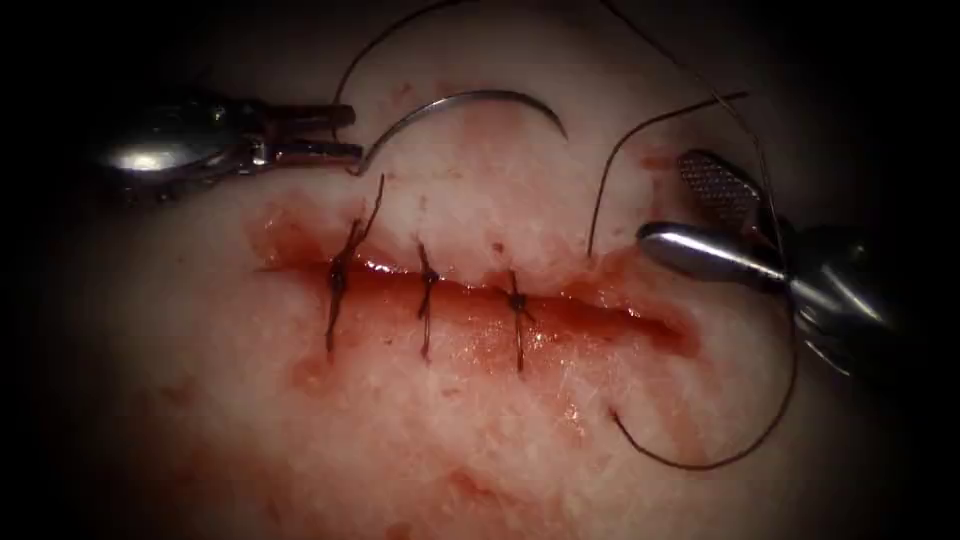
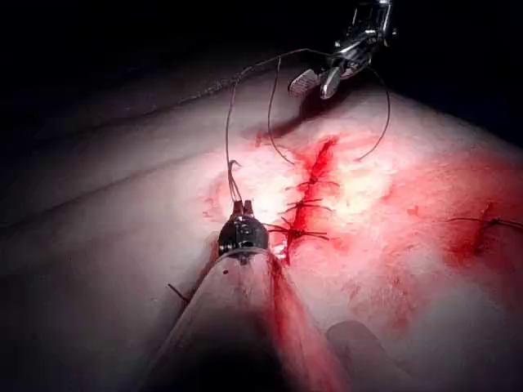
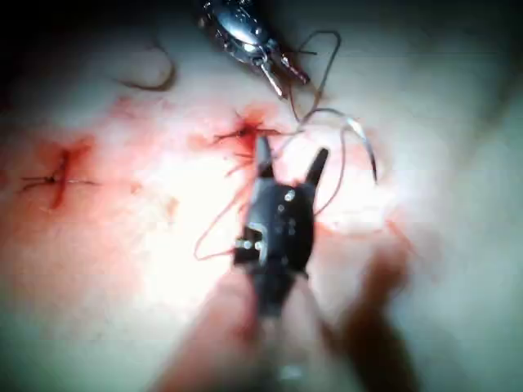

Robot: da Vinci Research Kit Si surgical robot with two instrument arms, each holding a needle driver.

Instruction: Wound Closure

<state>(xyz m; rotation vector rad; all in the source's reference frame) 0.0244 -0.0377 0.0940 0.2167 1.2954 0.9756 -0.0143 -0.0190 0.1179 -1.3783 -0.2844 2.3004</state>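
**Left tool's parted jaws are at the needle's tail end; right tool gapes with nothing in it**

The cut (image 1: 480, 295) runs across the tissue (image 1: 480, 440) and carries three tied stitches (image 1: 428, 298), with red fluid (image 1: 540, 340) along its line and below it.

Above the cut's left end, the left tool (image 1: 345, 135) has its jaws parted at the tail end of the curved needle (image 1: 470, 100). From there the needle arches away toward the right, above the cut, its point hanging free above the tissue and not in it.

The thread (image 1: 700, 460) leaves the needle's tail end, climbs away from the cut and returns near the cut's right end, where a strand enters the tissue just above the cut. Another stretch loops wide below the cut's right end and passes in front of the right tool.

The right tool (image 1: 690, 205) sits just above the cut's right end, its jaws spread wide apart and holding nothing; strands of thread run close by it.
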